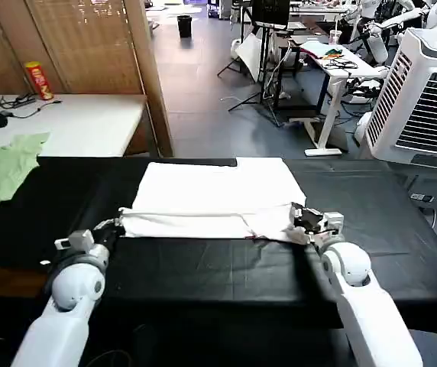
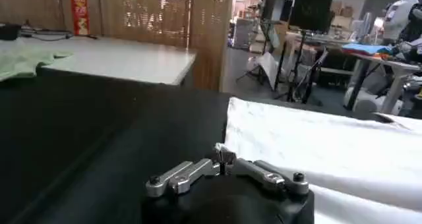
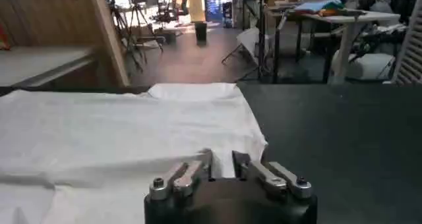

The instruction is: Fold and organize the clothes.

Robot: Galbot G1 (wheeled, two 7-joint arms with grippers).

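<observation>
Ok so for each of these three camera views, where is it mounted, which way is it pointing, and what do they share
Head view: on the robot's head, looking forward and down at the black table; both arms show, left gripper and right gripper at the white T-shirt.
Left wrist view: on the left wrist, facing across the table.
Right wrist view: on the right wrist, facing over the shirt.
Shared: the T-shirt shows in all three; a pale green garment in the head and left wrist views.

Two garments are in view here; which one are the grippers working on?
The white T-shirt spread on the black table: the left gripper and right gripper sit at its near folded edge. The pale green garment lies apart, far left.
</observation>
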